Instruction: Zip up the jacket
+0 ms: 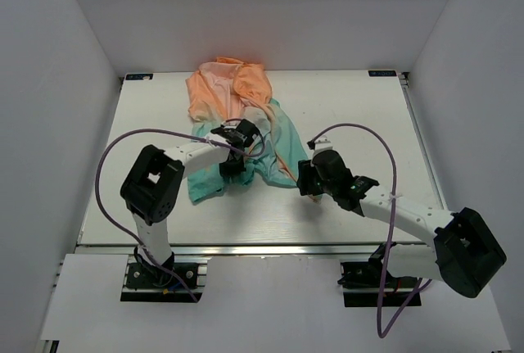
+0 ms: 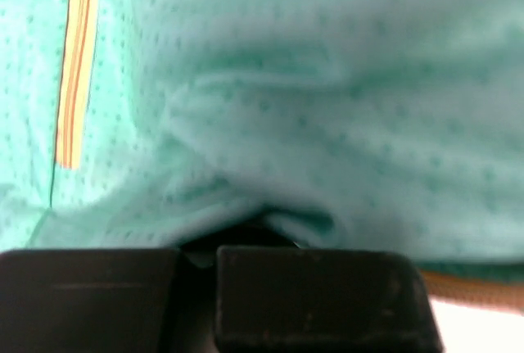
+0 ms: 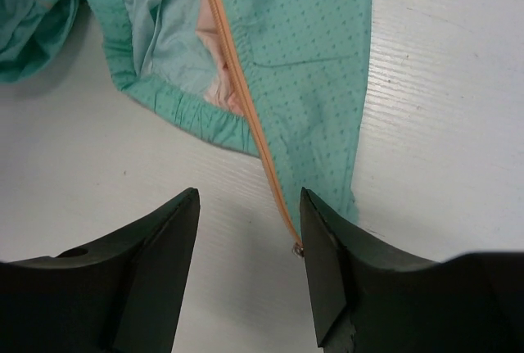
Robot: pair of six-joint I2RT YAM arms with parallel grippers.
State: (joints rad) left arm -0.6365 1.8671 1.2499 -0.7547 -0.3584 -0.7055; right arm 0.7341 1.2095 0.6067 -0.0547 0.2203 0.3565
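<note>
The jacket [image 1: 246, 119] lies crumpled at the table's middle back, orange-peach at the far end and teal toward me. My left gripper [image 1: 230, 171] rests on its teal near part; in the left wrist view the jaws [image 2: 196, 256] are closed with a fold of teal fabric [image 2: 327, 83] pinched between them, and an orange zipper strip [image 2: 78, 58] runs at upper left. My right gripper [image 1: 302, 182] is open at the jacket's near right corner. In the right wrist view it [image 3: 250, 205] straddles the bottom end of the orange zipper [image 3: 246, 99], whose tip lies against the right finger [image 3: 323, 238].
The white table [image 1: 368, 124] is enclosed by white walls at the back and both sides. The teal hem with its elastic edge [image 3: 176, 107] lies left of the zipper in the right wrist view. Purple cables loop over both arms.
</note>
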